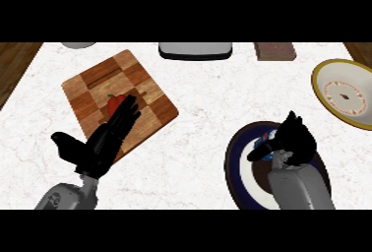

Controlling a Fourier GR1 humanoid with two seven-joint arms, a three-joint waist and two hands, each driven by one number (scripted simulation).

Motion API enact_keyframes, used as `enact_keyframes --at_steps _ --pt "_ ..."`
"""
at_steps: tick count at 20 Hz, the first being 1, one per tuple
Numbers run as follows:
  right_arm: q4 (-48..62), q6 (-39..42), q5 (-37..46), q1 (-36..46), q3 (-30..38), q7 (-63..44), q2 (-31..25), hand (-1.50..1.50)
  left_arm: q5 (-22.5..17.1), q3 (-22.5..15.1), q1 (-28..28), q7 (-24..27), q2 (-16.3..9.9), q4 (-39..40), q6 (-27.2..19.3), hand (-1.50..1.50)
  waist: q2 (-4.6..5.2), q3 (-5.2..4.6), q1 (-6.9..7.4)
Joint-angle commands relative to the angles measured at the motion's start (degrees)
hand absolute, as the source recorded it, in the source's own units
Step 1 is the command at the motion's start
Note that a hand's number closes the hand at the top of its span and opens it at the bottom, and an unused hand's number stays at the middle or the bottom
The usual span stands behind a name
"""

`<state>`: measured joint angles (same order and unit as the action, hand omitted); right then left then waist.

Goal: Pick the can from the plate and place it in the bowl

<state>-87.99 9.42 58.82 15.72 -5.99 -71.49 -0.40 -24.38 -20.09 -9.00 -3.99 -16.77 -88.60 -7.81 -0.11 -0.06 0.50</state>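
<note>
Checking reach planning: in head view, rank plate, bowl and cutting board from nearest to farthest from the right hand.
From the right hand:
1. Plate, directly under the hand.
2. Bowl, up and to its right, near the counter's edge.
3. Cutting board, far across on the left, under the left hand.

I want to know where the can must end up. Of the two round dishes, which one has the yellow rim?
The bowl at the counter's right edge: yellow rim, pale inside. The plate under the right hand is dark blue.
</note>
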Motion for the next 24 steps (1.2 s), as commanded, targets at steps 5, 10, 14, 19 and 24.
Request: enact_keyframes --at_steps 5,10,14,19,24 --pt "1.0 -1.7 1.0 2.1 -0.1 -13.5 0.4 -1.50 -0.9 2.8 -0.3 0.1 -1.1 1.8 3.2 0.00 0.09 0.02 -0.22" --pt "1.8 -3.4 0.5 0.9 -1.2 -13.7 0.4 -1.50 1.1 1.4 1.6 -0.8 0.0 -1.5 1.5 0.00 -0.06 0.03 0.05" --pt "3.5 -6.7 1.1 -1.8 -0.8 -10.1 0.4 -1.50 1.0 1.9 2.0 -0.2 0.6 -1.3 2.6 0.00 0.03 0.05 -0.26" --pt "7.1 -6.5 3.7 2.0 1.0 -4.3 0.4 1.50 3.0 2.7 0.0 1.0 3.8 2.6 3.0 0.00 0.15 0.05 -0.39" --pt "10.4 -8.9 3.9 1.3 -1.4 -2.7 0.4 1.50 4.0 3.3 -0.6 -1.1 4.6 1.9 2.6 0.00 0.17 0.05 -0.38"
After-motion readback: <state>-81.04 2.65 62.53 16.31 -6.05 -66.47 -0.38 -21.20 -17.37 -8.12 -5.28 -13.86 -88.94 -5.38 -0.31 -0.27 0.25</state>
